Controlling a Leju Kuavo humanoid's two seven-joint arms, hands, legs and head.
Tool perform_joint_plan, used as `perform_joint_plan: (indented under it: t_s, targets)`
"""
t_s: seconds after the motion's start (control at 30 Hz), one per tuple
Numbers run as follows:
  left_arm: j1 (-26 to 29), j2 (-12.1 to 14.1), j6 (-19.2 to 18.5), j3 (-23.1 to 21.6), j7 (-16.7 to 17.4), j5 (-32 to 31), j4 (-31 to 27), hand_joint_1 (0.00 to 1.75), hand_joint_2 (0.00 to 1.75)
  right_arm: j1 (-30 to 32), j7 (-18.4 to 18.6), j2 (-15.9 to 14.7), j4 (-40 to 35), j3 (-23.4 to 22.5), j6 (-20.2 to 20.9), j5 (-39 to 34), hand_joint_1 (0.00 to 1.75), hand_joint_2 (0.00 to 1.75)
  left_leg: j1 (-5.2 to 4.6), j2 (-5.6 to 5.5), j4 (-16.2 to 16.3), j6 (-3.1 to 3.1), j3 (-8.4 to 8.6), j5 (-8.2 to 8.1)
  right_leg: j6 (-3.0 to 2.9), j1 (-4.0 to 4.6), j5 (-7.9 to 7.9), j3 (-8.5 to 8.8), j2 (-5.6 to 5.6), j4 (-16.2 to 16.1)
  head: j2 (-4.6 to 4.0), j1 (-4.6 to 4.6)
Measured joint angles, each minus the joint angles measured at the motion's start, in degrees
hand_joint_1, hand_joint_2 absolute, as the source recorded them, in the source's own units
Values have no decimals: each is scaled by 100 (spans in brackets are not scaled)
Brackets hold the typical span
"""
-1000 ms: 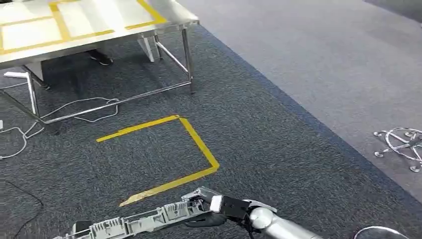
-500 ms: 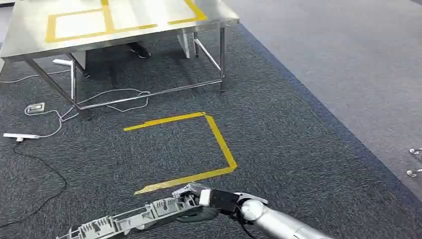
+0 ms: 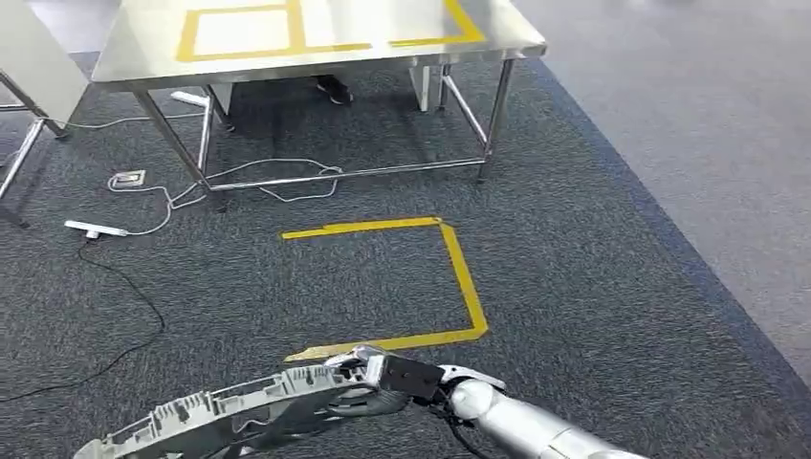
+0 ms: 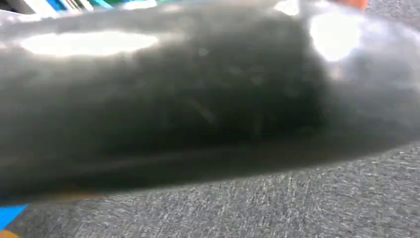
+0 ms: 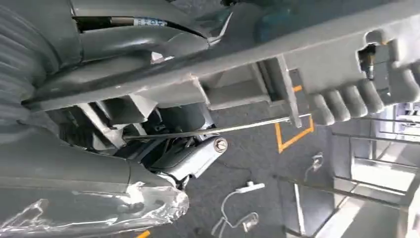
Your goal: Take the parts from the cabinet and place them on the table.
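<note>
The right hand (image 3: pixel 378 378) gripped a long grey plastic part (image 3: pixel 230 411) by one end, low in front of the robot. The part stretched out sideways toward the robot's left, above the dark carpet (image 3: pixel 593 287), slightly tilted, ribbed and notched along its edge. From the right wrist camera the hand (image 5: pixel 99 163) was closed around the part (image 5: pixel 317 54), the thick thumb on one side and the darker fingers on the other, with a thin metal rod of the part running past them.

The steel table (image 3: pixel 316 43) stood ahead, well apart from the part, its top marked with yellow tape rectangles (image 3: pixel 244 29). A yellow tape outline (image 3: pixel 459 277) lay on the carpet between the robot and the table. White cables (image 3: pixel 277 186) and a power strip (image 3: pixel 94 229) lay on the floor by the table legs, with a black cable (image 3: pixel 124 306) trailing nearer. A dark shoe (image 3: pixel 335 91) showed under the table.

The left wrist picture was a dark blur over grey carpet; I could not tell the left hand's state.
</note>
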Motion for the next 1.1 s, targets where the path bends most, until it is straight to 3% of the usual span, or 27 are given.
perform_joint_plan:
  t_s: [0.07,0.1,0.13,0.23,0.37,0.43,0.57,0.97,1.1]
  targets:
    - [-5,-7,0,2,11,-4,0,0,0,-152,179,112,98,-11,-107,-59,175,175,-35,-5,27,-67,-41,5,-39,3,-33,150,46,-275,0,-7]
    - [-7,-9,2,2,18,-9,0,0,0,-198,258,171,160,-26,-131,-96,175,175,-38,-5,39,-61,-49,-2,-27,-3,-12,149,52,-294,0,-15]
    - [-4,-7,4,5,28,-9,0,0,0,-258,338,216,218,-44,-144,-114,175,175,-32,-3,37,-2,-45,1,-18,9,-12,152,54,-294,0,-15]
    - [-19,-9,7,2,57,-33,0,0,0,-401,531,355,358,-74,-174,-228,175,175,-16,-2,16,-6,-34,12,-26,29,-13,151,57,-292,0,-15]
    - [-99,-20,11,-37,138,-109,0,0,0,-731,773,620,675,-186,-283,-437,175,175,0,-4,-23,-59,-27,40,-74,50,-13,146,50,-290,0,-15]
    - [-121,-39,11,-61,138,-111,0,0,0,-868,795,768,842,-243,-466,-468,175,175,12,-3,-28,-127,-27,45,-99,58,-10,143,52,-286,0,-15]
    - [-137,-66,13,-61,138,-85,0,0,0,-1032,780,956,1113,-350,-806,-485,175,175,15,-3,-32,-154,-29,48,-104,61,-9,144,51,-284,0,-11]
    - [-117,-72,11,-59,116,67,0,0,0,-1151,767,1209,1515,-575,-1263,-581,175,175,-4,-7,-26,-151,-39,46,-102,39,-4,145,43,-293,0,-11]
    - [-109,-72,7,-59,79,76,0,0,0,-1153,769,1226,1593,-717,-1631,-662,175,175,-7,-7,-26,-149,-39,45,-102,38,-4,145,42,-295,0,-11]
